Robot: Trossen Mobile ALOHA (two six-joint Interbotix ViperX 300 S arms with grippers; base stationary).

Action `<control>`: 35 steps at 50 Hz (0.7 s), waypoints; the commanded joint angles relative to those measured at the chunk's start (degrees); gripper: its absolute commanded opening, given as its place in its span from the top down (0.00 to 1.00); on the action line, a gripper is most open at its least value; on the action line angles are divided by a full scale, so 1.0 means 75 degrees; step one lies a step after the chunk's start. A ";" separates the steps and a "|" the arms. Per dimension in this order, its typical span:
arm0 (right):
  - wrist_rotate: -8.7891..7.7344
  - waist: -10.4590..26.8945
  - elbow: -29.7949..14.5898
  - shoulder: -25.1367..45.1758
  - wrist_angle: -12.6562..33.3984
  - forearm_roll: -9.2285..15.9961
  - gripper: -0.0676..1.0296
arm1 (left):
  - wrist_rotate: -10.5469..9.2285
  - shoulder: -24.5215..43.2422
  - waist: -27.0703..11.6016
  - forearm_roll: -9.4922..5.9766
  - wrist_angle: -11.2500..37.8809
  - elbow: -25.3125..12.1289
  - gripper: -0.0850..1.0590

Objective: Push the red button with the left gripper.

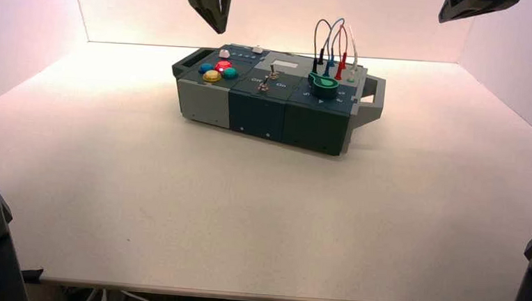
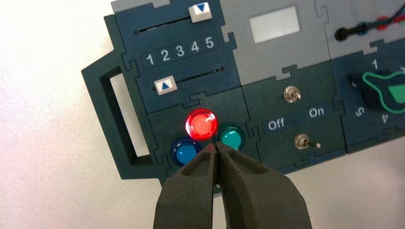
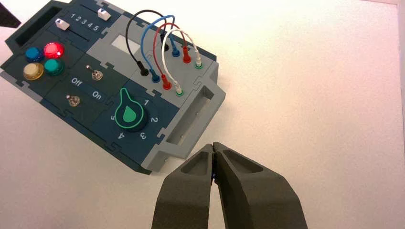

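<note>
The red button (image 1: pixel 223 66) glows on the left end of the box, among the blue (image 1: pixel 205 68), yellow (image 1: pixel 212 76) and green (image 1: pixel 230 72) buttons. My left gripper (image 1: pixel 218 29) hangs in the air above that end of the box, fingers shut and empty. In the left wrist view its shut tips (image 2: pixel 216 147) point just short of the lit red button (image 2: pixel 201 124), between the blue (image 2: pixel 185 151) and green (image 2: pixel 231 138) buttons, and hide the yellow one. The red button also shows in the right wrist view (image 3: pixel 53 50).
My right gripper (image 3: pixel 213 145) is shut and empty, held high off the box's right end (image 1: pixel 478 6). The box (image 1: pixel 251 111) also bears two sliders (image 2: pixel 165 85), two toggle switches (image 2: pixel 291 94), a green knob (image 3: pixel 130 114) and looped wires (image 3: pixel 157 28). White walls stand around the table.
</note>
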 commanded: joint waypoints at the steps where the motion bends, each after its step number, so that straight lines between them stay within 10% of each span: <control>1: -0.0023 0.0023 -0.0258 -0.0023 -0.0023 -0.0023 0.96 | 0.0082 -0.0375 -0.0035 0.0012 -0.0176 0.0141 0.95; 35: -0.0023 0.0023 -0.0258 0.0234 0.0012 -0.0070 0.96 | 0.0117 -0.0363 -0.0035 -0.0012 -0.0598 0.0492 0.95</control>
